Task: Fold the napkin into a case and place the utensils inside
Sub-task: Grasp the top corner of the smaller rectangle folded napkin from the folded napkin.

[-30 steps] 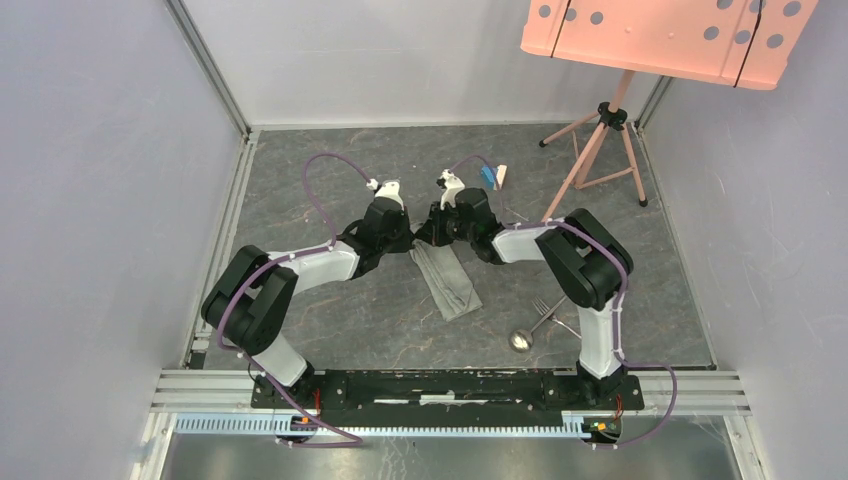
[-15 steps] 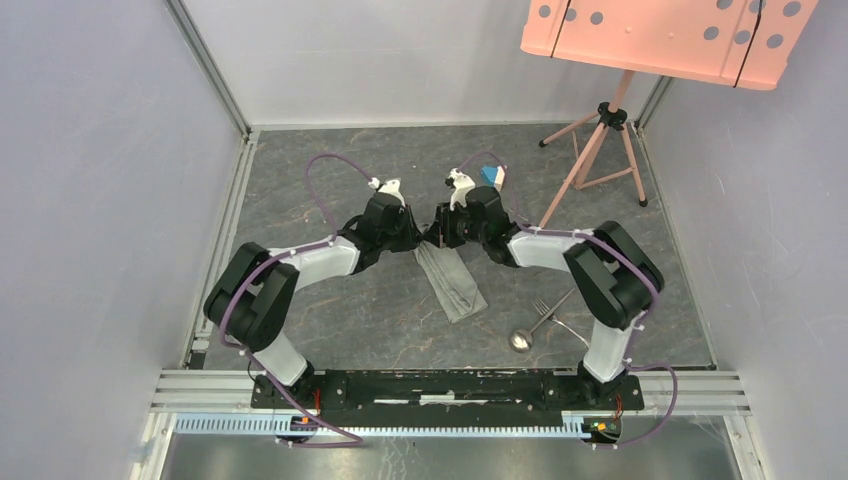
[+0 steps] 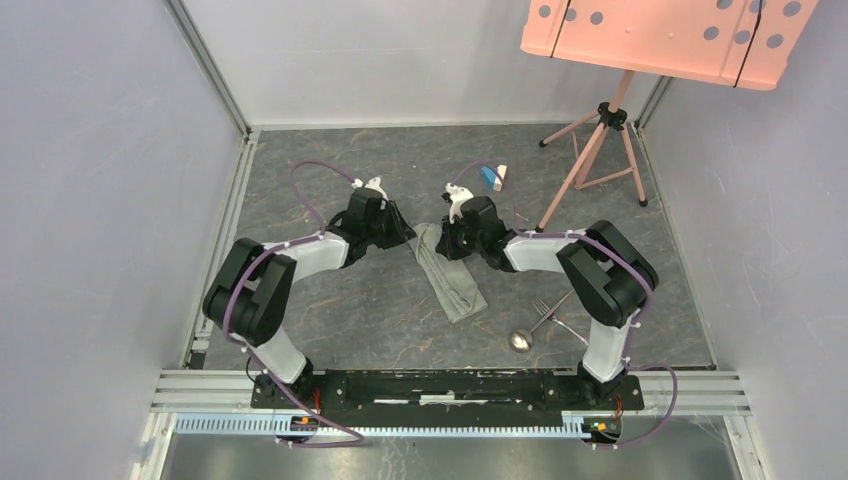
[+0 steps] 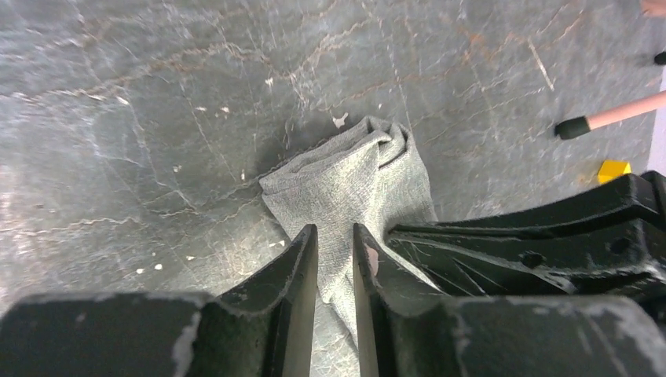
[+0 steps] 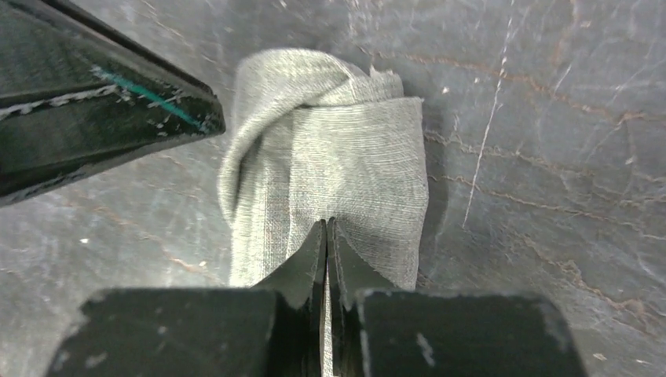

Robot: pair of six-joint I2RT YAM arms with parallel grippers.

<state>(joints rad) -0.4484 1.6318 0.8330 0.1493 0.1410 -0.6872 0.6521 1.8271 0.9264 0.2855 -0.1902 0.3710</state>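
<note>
right wrist: right claw (image 5: 326, 226) was clenched over the folded napkin (image 5: 345, 141); left claw (image 4: 334, 232), at its nine o'clock, stood slightly parted.

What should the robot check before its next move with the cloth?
1. Napkin folded into a long strip: ok.
2. Its far end lying flat: not ok; it looks bunched and twisted in the right wrist view.
3. Left gripper free of the napkin: ok; fingers apart, nothing between them.
4. Right gripper pinching the napkin: cannot tell; it is shut, with its tips right at the napkin.
5. Fork and spoon easy to reach: ok; they lie together on the table, apart from the napkin.
</note>
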